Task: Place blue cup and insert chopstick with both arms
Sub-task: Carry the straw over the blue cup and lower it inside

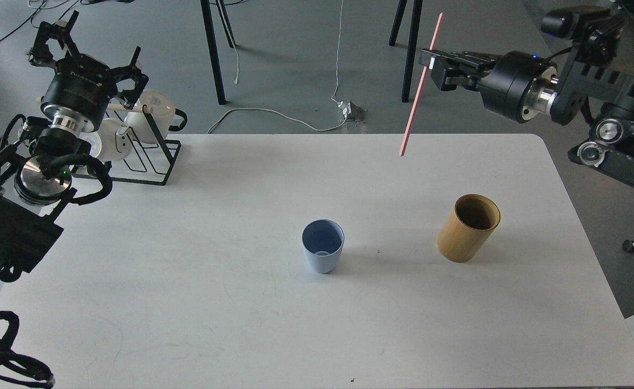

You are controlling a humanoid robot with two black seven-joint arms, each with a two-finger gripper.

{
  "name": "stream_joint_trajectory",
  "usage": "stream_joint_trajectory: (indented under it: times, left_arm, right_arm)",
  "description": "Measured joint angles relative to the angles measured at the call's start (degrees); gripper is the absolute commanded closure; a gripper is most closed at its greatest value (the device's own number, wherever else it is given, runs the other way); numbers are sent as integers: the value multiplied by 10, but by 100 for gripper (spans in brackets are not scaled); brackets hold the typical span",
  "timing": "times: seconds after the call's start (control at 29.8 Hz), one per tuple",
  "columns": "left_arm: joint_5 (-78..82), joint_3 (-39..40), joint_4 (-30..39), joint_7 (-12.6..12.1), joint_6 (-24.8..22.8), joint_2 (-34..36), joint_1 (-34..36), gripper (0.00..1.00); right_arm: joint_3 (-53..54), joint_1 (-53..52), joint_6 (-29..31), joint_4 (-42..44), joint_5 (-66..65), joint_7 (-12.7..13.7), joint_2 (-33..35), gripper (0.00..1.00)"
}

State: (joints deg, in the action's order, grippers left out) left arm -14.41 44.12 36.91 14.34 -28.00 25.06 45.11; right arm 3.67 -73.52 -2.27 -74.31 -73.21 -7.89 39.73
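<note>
Plainly, little writing could be read: faint pale lettering ran across the black body of the left gripper (87,51), too small to make out, and a grey mark on one white mug (154,108) in the black wire rack (149,156) was equally illegible. The right gripper (430,62) reached in from the right above the far edge of the white table (187,302), its fingers closed on the pink chopstick (422,86), gripping it above its middle. The stick hung tilted, its top leaning right and its lower tip over the far part of the table. The blue cup (322,246) stood upright near the middle of the table, well apart from that gripper, below and to the left of the stick's lower tip. A tan bamboo cylinder (468,228) stood upright to the cup's right, apart from it and nearer beneath the held stick. The left gripper was raised over the far left corner, above the rack, its fingers spread wide and holding nothing, far from the cup.
</note>
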Motion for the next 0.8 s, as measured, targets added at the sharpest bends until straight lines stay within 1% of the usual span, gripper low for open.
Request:
stream_joint_trajectory:
  times: [0.1, 0.34, 0.44, 0.8]
  left_arm:
    - [0, 0, 0, 0, 0, 0, 0, 0]
    - [0, 0, -1, 1, 0, 0, 0, 0]
    - [0, 0, -8, 1, 0, -1, -1, 0]
    - [0, 1, -11, 1, 0, -1, 1, 0]
  right_arm:
    - [-1, 12, -4, 23, 28, 0, -68, 99]
    - [-4, 44, -13, 46, 36, -1, -166, 99]
    - [-24, 48, -14, 52, 35, -1, -181, 99]
    - [-82, 56, -14, 55, 32, -2, -195, 99]
